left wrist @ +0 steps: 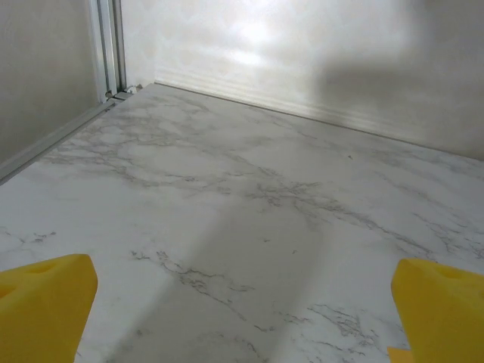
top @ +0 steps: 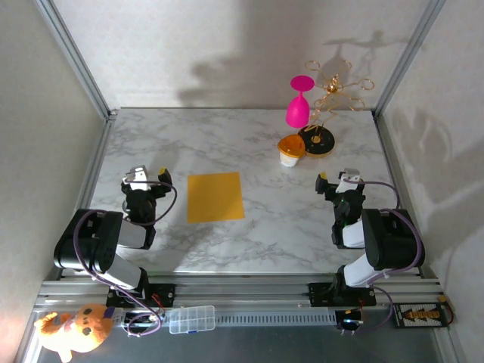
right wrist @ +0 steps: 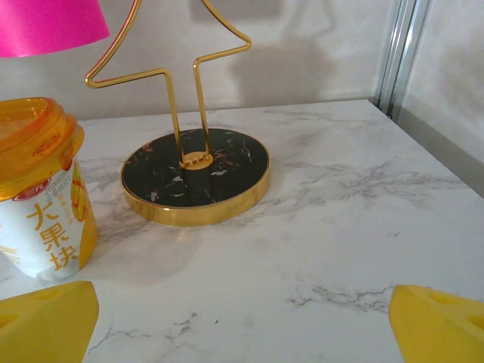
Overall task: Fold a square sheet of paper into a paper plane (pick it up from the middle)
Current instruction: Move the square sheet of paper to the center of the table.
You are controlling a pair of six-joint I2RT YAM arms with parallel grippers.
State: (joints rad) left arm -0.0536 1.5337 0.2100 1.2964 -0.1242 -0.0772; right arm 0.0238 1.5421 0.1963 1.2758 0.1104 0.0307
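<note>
Square sheet of paper [top: 215, 197], plain yellow-orange, lies flat and unfolded on the bench [top: 257, 242], left of the middle, with no crease that I can make out from above. It sits between the two arms, nearer the left one, and touches neither.

The bench is a white marble-patterned slab inside pale walls and metal posts. Both arms are folded low at its near edge. The left hand [top: 149, 174] rests just left of the sheet, its jaws spread wide apart and holding nothing; in the left wrist view the yellow fingertips [left wrist: 45, 302] sit at the two bottom corners with bare marble between them. The right hand [top: 338, 178] is well to the right of the sheet, its jaws likewise wide apart and empty, pointed toward the far right corner.

In that corner stands a gold wire stand [top: 318, 140] on a round black base with a gold rim. A pink glass [top: 299, 106] seems to hang upside down from it, though the top view is too poor to be sure. A small white cup [top: 291, 150] with an orange lid stands just beside the base, on its left in the right wrist view.

Below the bench edge, an orange plush toy [top: 76, 329] lies at the left, with a clear plastic box [top: 191, 319] near it
</note>
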